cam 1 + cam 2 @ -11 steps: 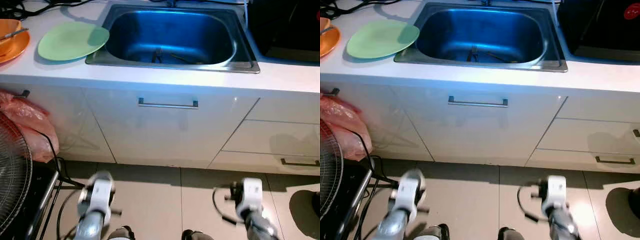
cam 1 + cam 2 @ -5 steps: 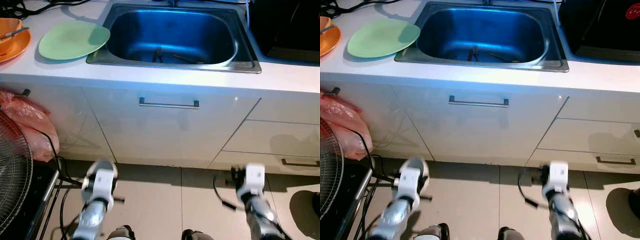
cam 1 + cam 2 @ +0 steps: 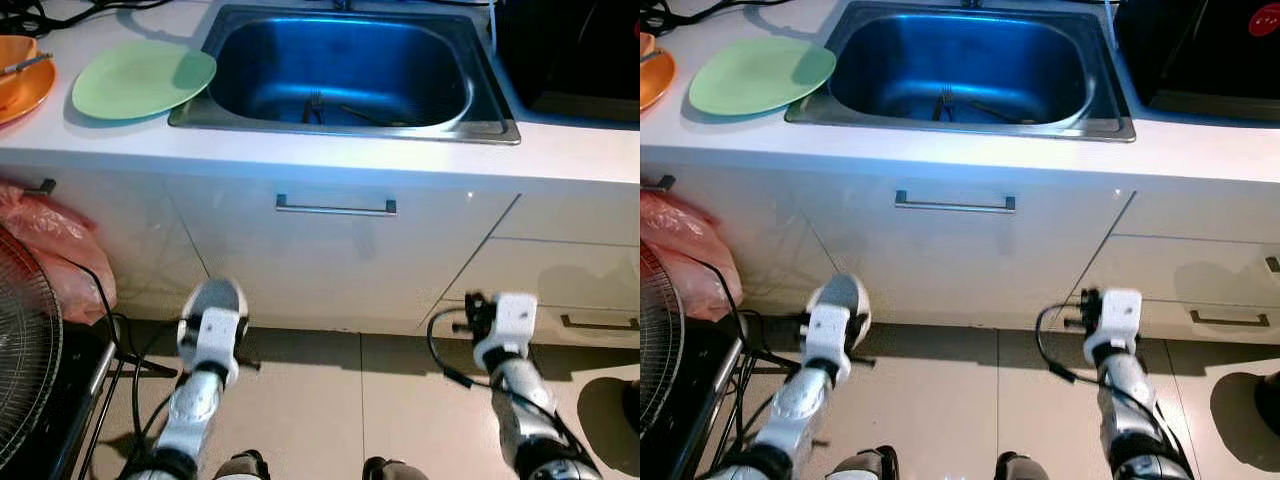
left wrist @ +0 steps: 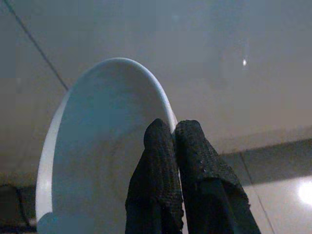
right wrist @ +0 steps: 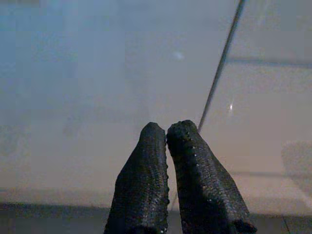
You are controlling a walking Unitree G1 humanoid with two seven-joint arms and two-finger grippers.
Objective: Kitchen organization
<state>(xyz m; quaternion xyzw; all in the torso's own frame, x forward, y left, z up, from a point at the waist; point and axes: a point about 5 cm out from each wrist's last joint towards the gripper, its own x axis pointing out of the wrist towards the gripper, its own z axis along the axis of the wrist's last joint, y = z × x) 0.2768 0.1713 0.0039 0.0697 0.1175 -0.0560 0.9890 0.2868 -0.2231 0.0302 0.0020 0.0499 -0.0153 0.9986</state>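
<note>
White bowl (image 4: 97, 146) pinched at rim.

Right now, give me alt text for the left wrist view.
The left gripper, fingers shut, pinches the rim of a white bowl seen from its hollow side. Behind it is a white cabinet front, with floor tile below.

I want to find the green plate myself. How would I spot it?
Look at the white counter with the big steel sink set into it. Just left of the sink lies the green plate, its edge overlapping the sink's rim. It is flat and pale green; the dish further left is orange.
</note>
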